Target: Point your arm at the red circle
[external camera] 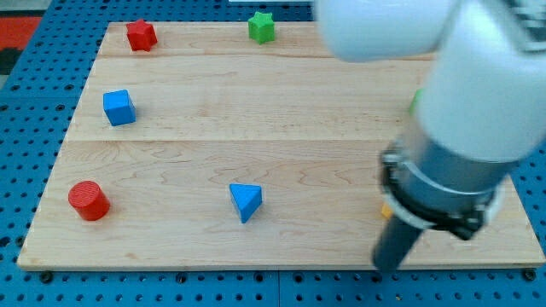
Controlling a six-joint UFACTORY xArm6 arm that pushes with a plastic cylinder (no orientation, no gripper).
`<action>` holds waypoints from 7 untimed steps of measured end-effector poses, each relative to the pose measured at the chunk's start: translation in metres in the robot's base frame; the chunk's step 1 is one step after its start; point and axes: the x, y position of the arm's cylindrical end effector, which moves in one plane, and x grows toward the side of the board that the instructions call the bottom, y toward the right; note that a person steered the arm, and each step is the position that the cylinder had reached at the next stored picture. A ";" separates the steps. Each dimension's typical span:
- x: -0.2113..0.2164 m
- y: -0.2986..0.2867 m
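Observation:
The red circle [88, 200], a short red cylinder, lies near the board's bottom left corner. My dark rod comes down at the bottom right, and my tip [390, 266] rests near the board's bottom edge, far to the right of the red circle. A blue triangle [246, 201] lies between the tip and the red circle. The arm's white and grey body fills the view's right side.
A red star-like block [141, 35] sits at the top left and a green star [262, 26] at the top middle. A blue cube [119, 107] lies at the left. A green sliver [415, 102] and a small orange bit [386, 209] show beside the arm.

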 end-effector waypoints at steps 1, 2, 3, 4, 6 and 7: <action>-0.009 -0.056; -0.021 -0.110; -0.021 -0.166; -0.021 -0.217; -0.064 -0.308; -0.079 -0.312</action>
